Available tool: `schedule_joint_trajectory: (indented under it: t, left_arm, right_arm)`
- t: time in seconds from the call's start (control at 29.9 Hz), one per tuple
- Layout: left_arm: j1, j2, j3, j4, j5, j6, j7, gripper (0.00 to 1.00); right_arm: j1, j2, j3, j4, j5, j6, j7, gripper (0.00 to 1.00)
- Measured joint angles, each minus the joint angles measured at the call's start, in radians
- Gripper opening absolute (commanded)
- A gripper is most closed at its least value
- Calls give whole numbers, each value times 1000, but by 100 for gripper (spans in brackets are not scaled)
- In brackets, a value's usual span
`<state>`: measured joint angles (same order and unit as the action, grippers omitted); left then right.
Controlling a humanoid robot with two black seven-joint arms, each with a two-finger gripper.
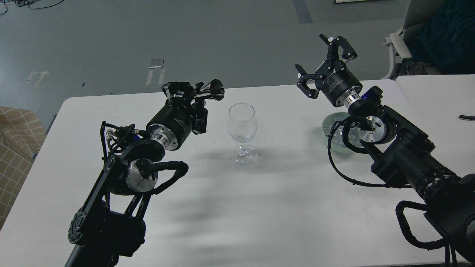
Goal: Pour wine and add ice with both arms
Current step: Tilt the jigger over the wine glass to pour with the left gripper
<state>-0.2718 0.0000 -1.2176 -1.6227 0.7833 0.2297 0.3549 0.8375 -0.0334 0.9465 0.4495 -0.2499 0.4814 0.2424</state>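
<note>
Your left gripper (193,97) is closed around a shiny metal cup (212,90). The cup is shaped like a small cone. It lies tipped on its side, and its open mouth points toward the wine glass (242,130). The cup is up in the air, just beside the top of the glass and a little higher than the rim. It does not touch the glass.

The wine glass stands upright near the middle of the white desk (259,207), between your two arms. You can see a tiny bit of clear wine (242,138) at the bottom of its bowl. It is very hard to see.

Your right gripper (326,61) is wide open. Its two black fingers are spread far apart and there is nothing between them. It is raised in the air, above and behind a pale green bowl (328,124). The bowl sits on the desk, well to the right of the glass. Your right arm (408,155) covers part of it. Inside the bowl you can see clear ice (336,140).

There is white writing on the round black body of each gripper, but it is too small and blurry to read.

A black pen (467,117) lies on a second desk at the far right. A chair (399,44) stands behind that one.
</note>
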Motion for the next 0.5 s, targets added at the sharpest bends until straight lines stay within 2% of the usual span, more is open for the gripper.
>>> schedule_joint_trajectory:
  t: [0.5]
  left_arm:
    - [4, 0, 28, -26, 73, 21, 12, 3]
  right_arm:
    - [-3, 0, 0, 0, 0, 0, 0, 100]
